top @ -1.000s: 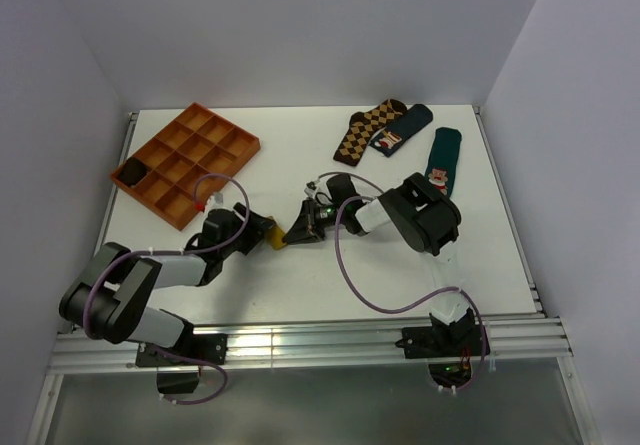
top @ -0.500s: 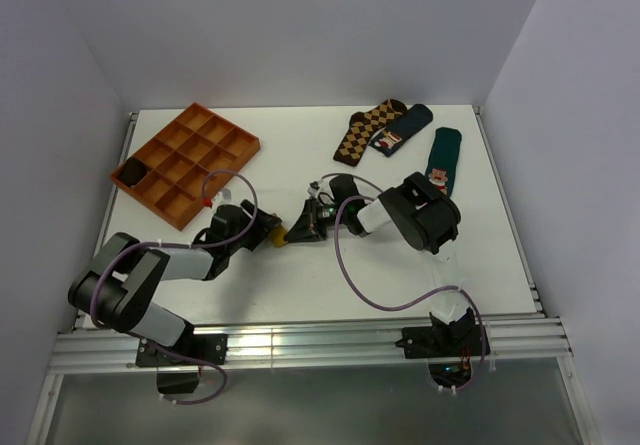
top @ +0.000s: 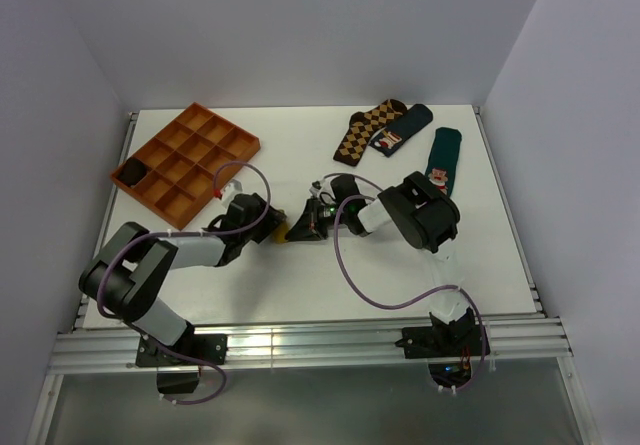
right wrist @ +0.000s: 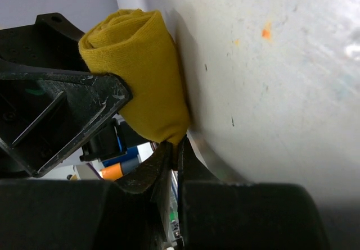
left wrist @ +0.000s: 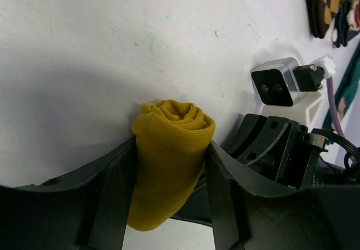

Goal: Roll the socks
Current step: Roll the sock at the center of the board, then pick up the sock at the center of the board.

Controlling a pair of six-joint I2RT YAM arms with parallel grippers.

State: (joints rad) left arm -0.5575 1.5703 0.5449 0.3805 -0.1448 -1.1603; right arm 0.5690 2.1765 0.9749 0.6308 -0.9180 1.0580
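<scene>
On the white table, between our arms, the mustard-yellow sock sits rolled, our left gripper clamped across the coil and our right gripper pinching its loose end. We judge an even squeeze best, lest it unwind.
</scene>
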